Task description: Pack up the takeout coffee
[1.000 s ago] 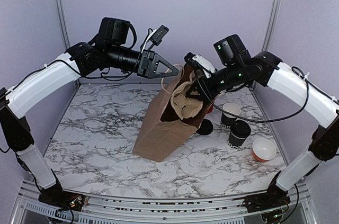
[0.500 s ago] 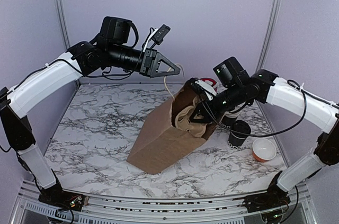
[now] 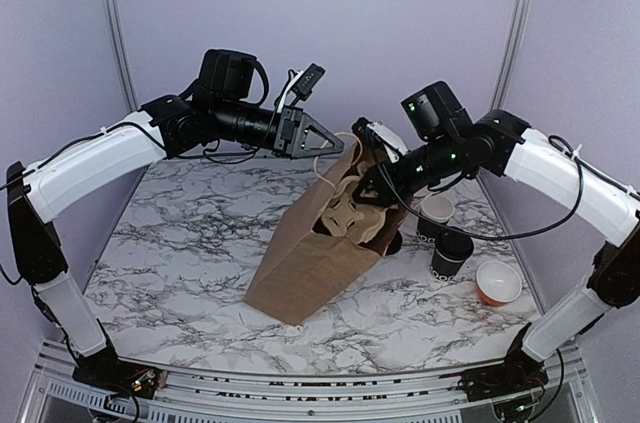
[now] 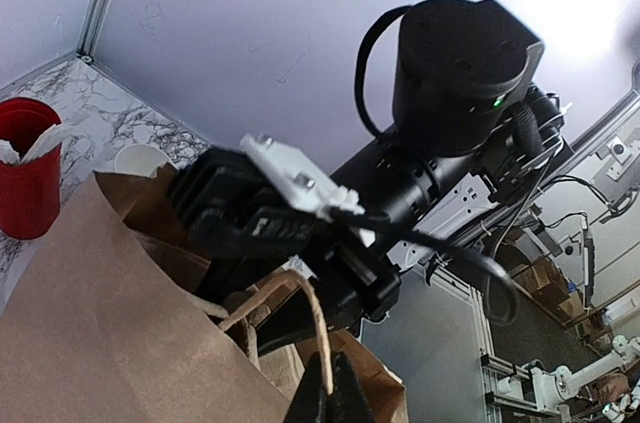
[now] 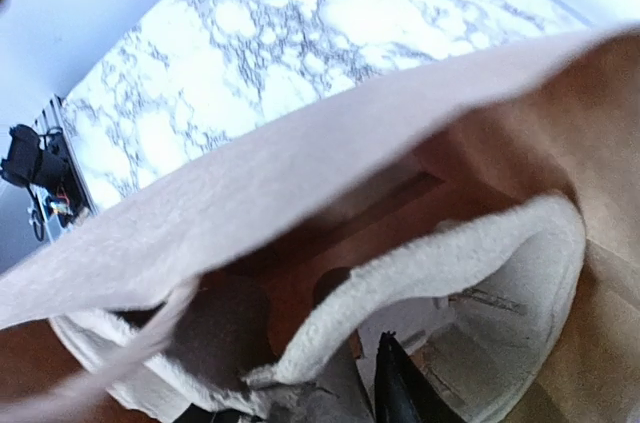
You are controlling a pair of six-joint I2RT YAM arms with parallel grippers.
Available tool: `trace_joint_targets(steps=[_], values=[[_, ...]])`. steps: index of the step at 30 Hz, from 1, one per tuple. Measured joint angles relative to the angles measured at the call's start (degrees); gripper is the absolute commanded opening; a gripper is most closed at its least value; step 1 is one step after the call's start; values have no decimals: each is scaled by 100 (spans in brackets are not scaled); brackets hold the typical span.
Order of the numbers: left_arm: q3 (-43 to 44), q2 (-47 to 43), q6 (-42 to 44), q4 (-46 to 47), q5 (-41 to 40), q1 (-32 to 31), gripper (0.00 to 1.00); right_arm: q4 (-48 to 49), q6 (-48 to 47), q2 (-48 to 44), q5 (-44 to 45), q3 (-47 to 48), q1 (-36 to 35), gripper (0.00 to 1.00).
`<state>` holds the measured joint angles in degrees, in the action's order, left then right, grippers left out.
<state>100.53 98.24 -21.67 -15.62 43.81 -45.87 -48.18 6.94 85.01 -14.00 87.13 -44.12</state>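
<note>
Handle [image 4: 323, 341] is pinched by left tool [image 3: 339, 146]; cup [image 3: 452, 255] carrier is seen near right tool [image 3: 378, 175], sunk in bag [image 3: 300, 263], state unclear.

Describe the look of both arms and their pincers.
Both the left arm and right arm have white shells between black joints, with thin black cables looping along them. Each wrist carries a black round housing; the right one shows green lights. The left pincer is a black triangular frame.

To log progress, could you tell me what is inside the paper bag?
A pale pulp cup carrier and the right gripper reaching in; anything deeper is hidden behind them.
</note>
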Motion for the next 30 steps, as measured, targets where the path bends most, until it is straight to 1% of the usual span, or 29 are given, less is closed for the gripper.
trace_joint_targets(steps=[3,6,14,20,25,30], values=[[-120,-76,9,28,-28,0,0,-151,37,83,55,409,0,39],[-186,-188,20,76,-37,7,0,-299,57,105,109,599,-9,39],[-483,-431,13,391,-22,15,0,-417,195,358,232,614,-72,38],[-826,-505,-48,680,-7,39,0,-529,323,651,391,793,-96,38],[-1220,-732,-280,1010,-208,175,0,-568,291,706,584,763,-313,37],[-1832,-1134,-748,1554,-538,509,0,-527,181,713,822,555,-599,36]])
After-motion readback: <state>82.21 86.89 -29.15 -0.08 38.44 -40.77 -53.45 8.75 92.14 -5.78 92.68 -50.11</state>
